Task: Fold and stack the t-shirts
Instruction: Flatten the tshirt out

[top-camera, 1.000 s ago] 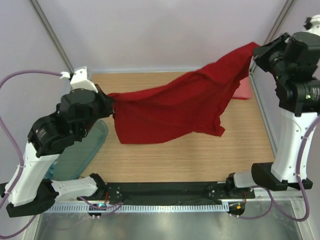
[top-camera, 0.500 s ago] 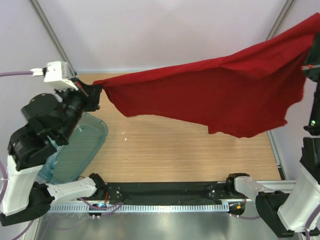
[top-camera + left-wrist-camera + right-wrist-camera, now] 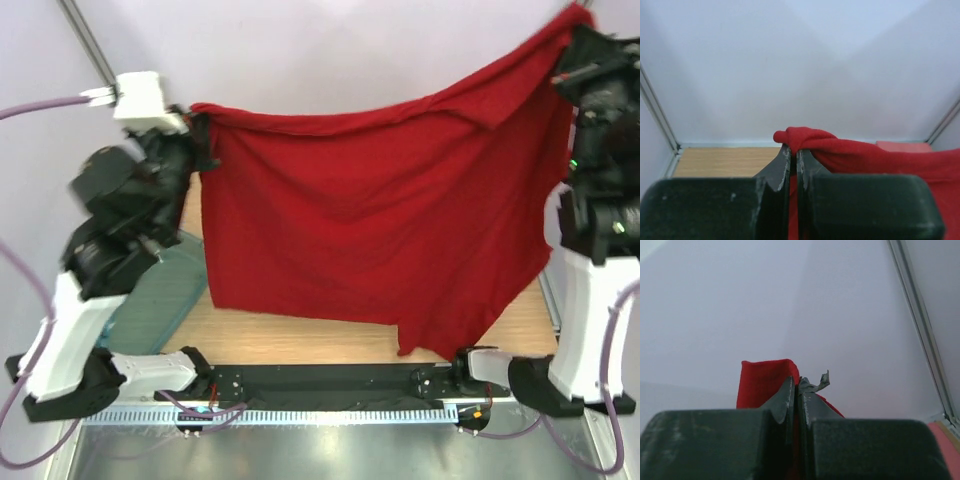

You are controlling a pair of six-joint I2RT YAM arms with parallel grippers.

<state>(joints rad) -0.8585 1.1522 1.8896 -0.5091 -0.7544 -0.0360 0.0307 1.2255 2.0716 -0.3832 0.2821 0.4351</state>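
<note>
The dark red t-shirt [image 3: 370, 220] hangs spread like a curtain between both arms, its lower edge just above the table's front. My left gripper [image 3: 202, 135] is shut on its upper left corner, and the left wrist view shows red cloth [image 3: 840, 152] bunched over the closed fingertips [image 3: 793, 150]. My right gripper [image 3: 566, 48] is shut on the upper right corner, higher up; a red fold [image 3: 762, 382] sticks out past its tips [image 3: 796, 386]. The salmon-pink t-shirt [image 3: 902, 146] lies at the table's back right, hidden behind the red one in the top view.
A translucent teal bin [image 3: 150, 300] sits at the table's left edge beside the left arm. A strip of wooden table [image 3: 300, 335] shows below the hanging shirt. Metal frame posts [image 3: 85, 40] stand at the back corners.
Both arms have lifted the red shirt from a low drape over the table to a high hanging sheet. The left gripper rose. The right gripper rose to the top right.
</note>
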